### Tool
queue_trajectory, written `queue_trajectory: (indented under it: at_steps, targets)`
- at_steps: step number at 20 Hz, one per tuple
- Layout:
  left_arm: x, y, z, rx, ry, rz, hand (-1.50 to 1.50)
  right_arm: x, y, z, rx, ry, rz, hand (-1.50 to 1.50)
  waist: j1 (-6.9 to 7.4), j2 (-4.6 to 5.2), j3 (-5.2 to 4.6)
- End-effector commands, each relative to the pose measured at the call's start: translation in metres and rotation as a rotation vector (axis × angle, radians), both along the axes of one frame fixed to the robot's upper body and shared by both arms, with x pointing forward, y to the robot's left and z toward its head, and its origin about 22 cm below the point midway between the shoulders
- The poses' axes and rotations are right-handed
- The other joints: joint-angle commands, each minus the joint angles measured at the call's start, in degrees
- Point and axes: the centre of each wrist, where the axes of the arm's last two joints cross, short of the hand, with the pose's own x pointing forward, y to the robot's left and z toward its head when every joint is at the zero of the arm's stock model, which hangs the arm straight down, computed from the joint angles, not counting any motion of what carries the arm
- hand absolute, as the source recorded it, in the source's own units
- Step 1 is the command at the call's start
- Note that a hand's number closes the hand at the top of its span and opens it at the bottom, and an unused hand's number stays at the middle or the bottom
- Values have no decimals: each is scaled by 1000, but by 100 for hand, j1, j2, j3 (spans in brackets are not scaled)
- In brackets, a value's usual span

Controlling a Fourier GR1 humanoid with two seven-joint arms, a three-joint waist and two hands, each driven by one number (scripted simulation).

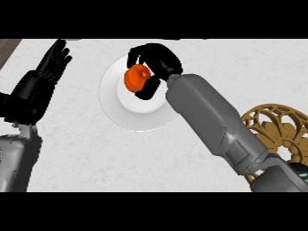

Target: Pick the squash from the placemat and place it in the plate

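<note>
Head view has the right hand (pixel 161 61) poised over the plate (pixel 137 121), its fingers (pixel 140 53) curled round the squash (pixel 137 77), with the thumb closing on it from the side nearer the robot. The squash sits inside that curl, its orange flank showing toward the plate's left half and the rest hidden behind the black hand. It appears over the plate's inner well, toward the far part of it. Whether it touches the plate or hangs just clear of it I cannot tell from this steep angle.

The step in hand, as I judge it, is the setting down. To do it well, lower the hand until the plate bears the squash before any release, and aim for the plate's middle, since a rounded thing let go near the rim may roll off onto the tabletop (pixel 116 158). Then open fingers and thumb together so neither nudges it sideways, and lift straight up from the plate, minding the forearm that crosses the plate's right rim.

The placemat (pixel 296 131) lies well to the right of the plate, partly under that forearm, with no squash on it. The left hand (pixel 39 85) rests open, fingers straight, to the left of the plate and apart from it
</note>
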Motion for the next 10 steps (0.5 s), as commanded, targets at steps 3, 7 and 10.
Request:
queue_trajectory:
  at_steps: [3, 7, 10]
  targets:
    - [7, -8, 7, 12, -15, -40, 0, -6, -1, -23, 45, 97, -50, -150, 218, 46, 2]
    - [1, -21, 8, 0, -10, -55, 0, -7, 3, -16, 164, 133, -13, -150, 344, 47, 6]
    - [11, 8, 15, 2, -29, -36, 0, -7, -2, -22, 272, 105, -24, -150, 304, 86, 4]
